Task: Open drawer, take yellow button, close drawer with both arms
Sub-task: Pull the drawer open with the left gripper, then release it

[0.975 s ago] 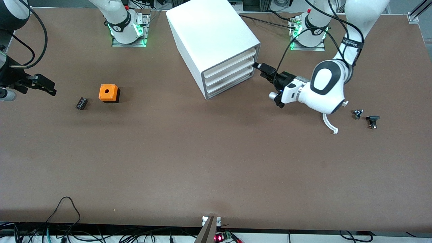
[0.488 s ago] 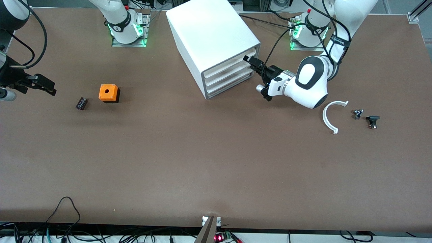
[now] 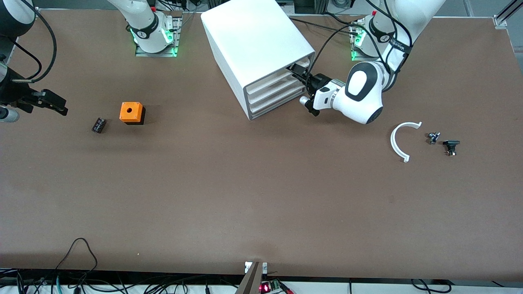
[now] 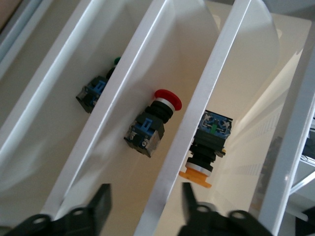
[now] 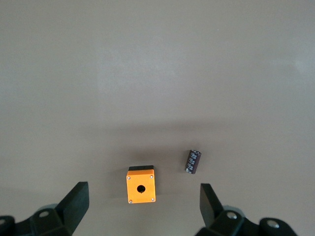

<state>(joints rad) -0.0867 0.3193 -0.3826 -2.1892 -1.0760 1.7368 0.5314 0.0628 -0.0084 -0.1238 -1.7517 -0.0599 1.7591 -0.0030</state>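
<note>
Peeking into the drawer (image 4: 206, 73), only the left wrist view reveals the button (image 4: 204, 152) (left gripper (image 4: 142, 209) fingers straddling the drawer's front edge, apart)

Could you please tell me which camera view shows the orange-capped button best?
The left wrist view: the orange-capped button shows plainly inside its drawer. The front view shows only the cabinet hiding it; the right wrist view misses it.
</note>
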